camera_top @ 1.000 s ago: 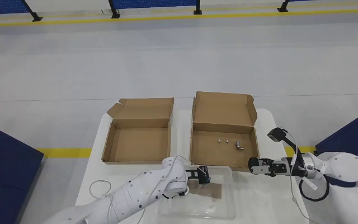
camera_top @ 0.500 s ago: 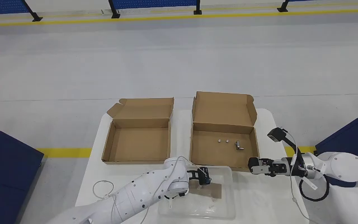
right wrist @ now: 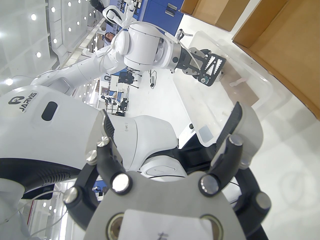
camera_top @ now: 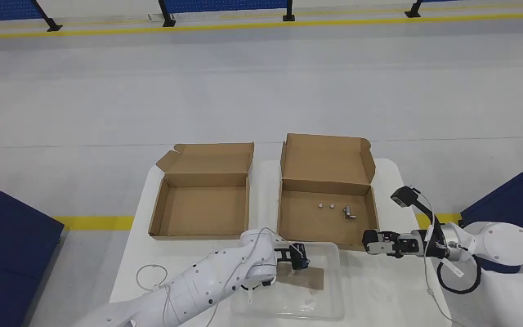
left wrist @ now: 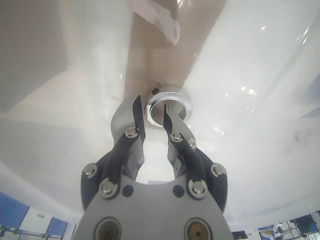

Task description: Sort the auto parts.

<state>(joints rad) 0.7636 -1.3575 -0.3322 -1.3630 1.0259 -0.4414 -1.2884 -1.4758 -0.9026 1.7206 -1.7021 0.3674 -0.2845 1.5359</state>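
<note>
A white table (camera_top: 264, 204), yellow floor line (camera_top: 90, 221)

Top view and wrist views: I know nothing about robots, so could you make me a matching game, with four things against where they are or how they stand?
Things:
1. shiny silver metal ring
2. right-hand brown cardboard box
3. clear plastic bin
4. right claw

Places or states:
a. open, holding nothing, beside the bin
b. holds a few small metal parts
c. one finger of the left claw inside it, one outside
d. stands on the white table, with the ring inside it

Pairs: 1-c, 2-b, 3-d, 4-a.
</note>
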